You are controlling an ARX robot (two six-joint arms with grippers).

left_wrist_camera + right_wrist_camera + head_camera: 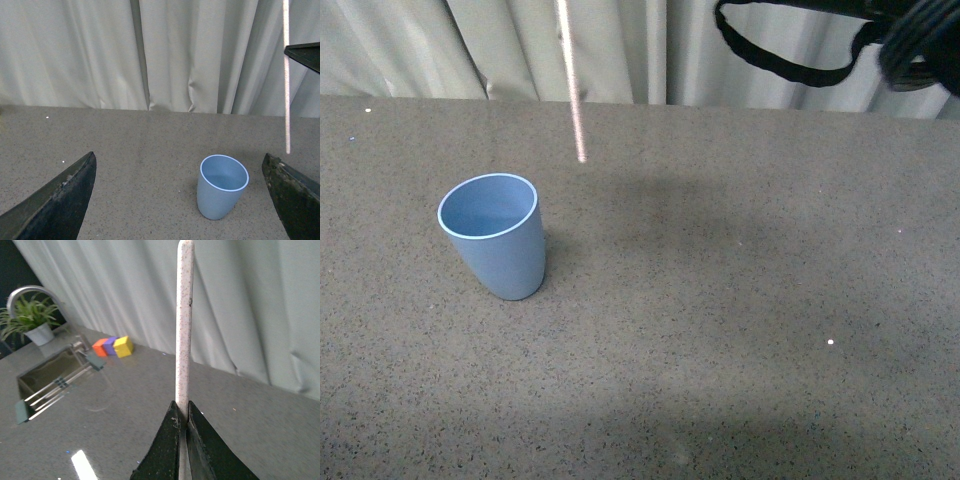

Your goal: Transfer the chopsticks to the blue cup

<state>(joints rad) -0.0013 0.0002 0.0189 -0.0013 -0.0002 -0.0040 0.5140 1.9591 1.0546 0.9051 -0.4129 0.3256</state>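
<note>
The blue cup stands upright on the grey speckled counter, left of centre in the front view, and also shows in the left wrist view. The chopsticks, one thin cream-white stick, hangs near-vertical in the air, its lower tip above and to the right of the cup's rim; it also shows in the left wrist view. My right gripper is shut on the chopsticks. My left gripper is open and empty, its jaws wide apart, with the cup between them farther off.
Pale curtains hang behind the counter. A black cable loop and part of my right arm hang at the front view's top right. In the right wrist view there is a sink with a tap, a potted plant and coloured blocks.
</note>
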